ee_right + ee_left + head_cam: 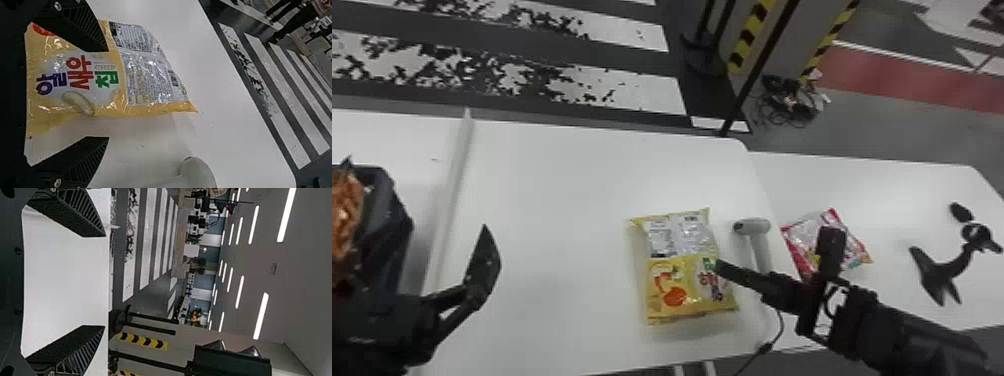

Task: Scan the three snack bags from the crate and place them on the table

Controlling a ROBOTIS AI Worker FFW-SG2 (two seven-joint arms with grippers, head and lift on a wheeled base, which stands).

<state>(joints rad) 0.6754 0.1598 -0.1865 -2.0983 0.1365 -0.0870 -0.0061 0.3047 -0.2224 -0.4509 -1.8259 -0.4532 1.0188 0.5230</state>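
My left gripper [482,265] is over the table's left part, beside the dark crate [394,220], which holds a brown-orange snack bag [344,215]. Its fingers stand apart with nothing between them in the left wrist view [102,281]. A yellow snack bag [682,270] lies flat on the white table [557,210]. My right gripper [776,249] is open above the gap between that bag and the pink snack bag [854,245] farther right. In the right wrist view, one finger of the right gripper [107,94] overlaps the yellow bag [137,74].
A pale handheld scanner [754,230] lies to the right of the yellow bag, its cable [779,325] running off the front edge. A black stand [947,267] rests on the right-hand table. A raised white strip [454,165] runs along the table beside the crate.
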